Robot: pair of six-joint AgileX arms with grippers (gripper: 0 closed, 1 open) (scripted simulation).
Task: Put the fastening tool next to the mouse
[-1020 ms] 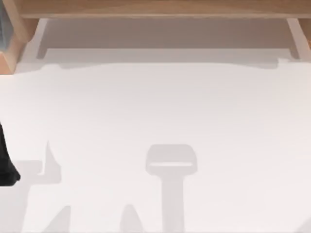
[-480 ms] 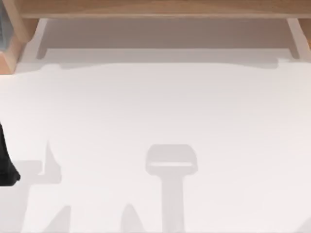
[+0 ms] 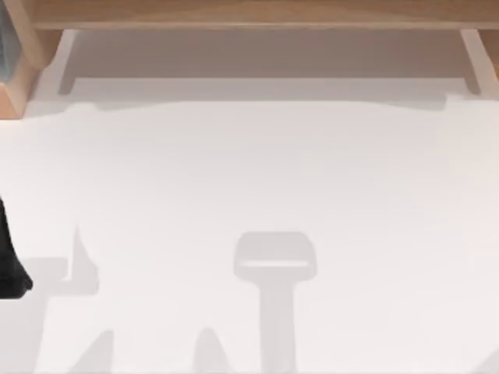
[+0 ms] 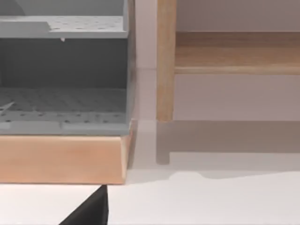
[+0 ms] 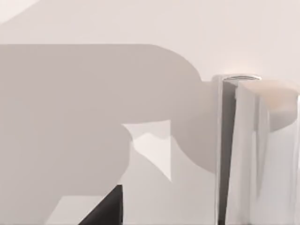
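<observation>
Change: none; table [image 3: 249,171] and left arm [image 3: 9,265], at the top view's left edge, match a second ago.
Left gripper [image 4: 89,213]: facing a grey rack [image 4: 61,70]; grip cannot be told.
Right gripper [image 5: 105,208]: near a shiny cylinder [image 5: 243,150]; grip cannot be told.
Fastening tool, mouse: whereabouts cannot be told, so progress stays unsettled.

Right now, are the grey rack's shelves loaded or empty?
Empty where visible: both perforated shelves of the grey rack lie bare in the left wrist view. The rest, cannot tell.
</observation>
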